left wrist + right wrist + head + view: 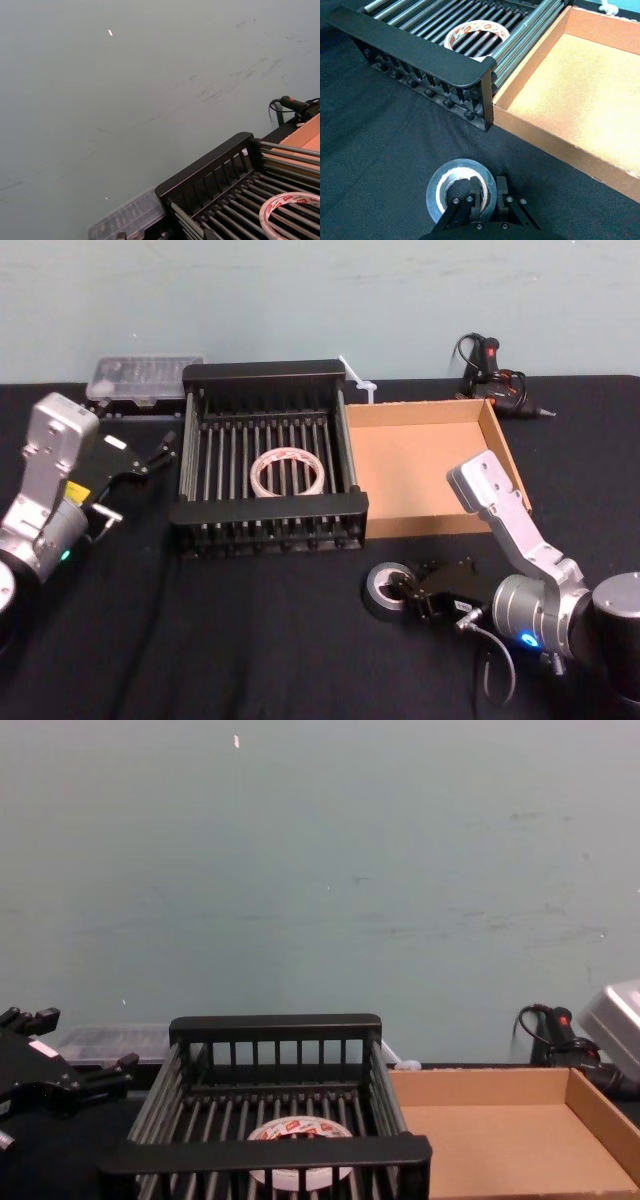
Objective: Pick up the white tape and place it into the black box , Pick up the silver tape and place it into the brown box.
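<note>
The silver tape [379, 583] [460, 165] lies flat on the black table in front of the brown box [420, 470] [570, 90]. My right gripper [405, 590] [488, 192] is down on it, with one finger inside the core and one outside, shut on the roll's wall. The white tape [256, 475] [477, 23] [297, 1130] rests on the bars inside the black box [268, 508] [420, 55]. My left gripper [160, 452] hangs open beside the black box's left wall, holding nothing.
A clear plastic case [140, 375] stands behind the left gripper at the back left. A black glue gun with its cable [490, 370] lies at the back right behind the brown box. The two boxes stand side by side, touching.
</note>
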Motion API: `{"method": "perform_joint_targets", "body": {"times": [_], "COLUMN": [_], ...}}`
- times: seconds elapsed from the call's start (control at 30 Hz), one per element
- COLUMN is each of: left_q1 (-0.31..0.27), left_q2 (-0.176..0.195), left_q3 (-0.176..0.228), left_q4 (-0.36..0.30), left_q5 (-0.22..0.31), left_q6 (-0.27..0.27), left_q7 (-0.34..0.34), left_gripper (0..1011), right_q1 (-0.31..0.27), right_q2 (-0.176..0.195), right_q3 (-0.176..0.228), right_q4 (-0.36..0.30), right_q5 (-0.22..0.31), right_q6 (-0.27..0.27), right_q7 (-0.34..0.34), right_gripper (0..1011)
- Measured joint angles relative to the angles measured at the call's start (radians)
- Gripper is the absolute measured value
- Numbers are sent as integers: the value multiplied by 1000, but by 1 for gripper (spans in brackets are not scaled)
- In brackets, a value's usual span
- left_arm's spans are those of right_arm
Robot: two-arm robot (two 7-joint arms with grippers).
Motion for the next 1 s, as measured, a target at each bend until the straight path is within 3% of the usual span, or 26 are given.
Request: {"method": "perform_joint_targets", "body": {"times": [0.63,1.0], "left_q1": [0,0], "left_q2": [0,0], "left_q3": [0,0], "left_q4": [0,0], "left_q5": [0,0], "left_q6": [0,0], "left_q7": [0,0], "left_gripper": [1001,1001], "right_q1": [-17,-81], "right_q2": [-3,-16], "right_q3": [6,27], "right_q4": [-13,-94], "right_q5": [-7,-46], "right_q6": [-24,-102], "right_q7": [-4,-41], "right_gripper": [195,195]}}
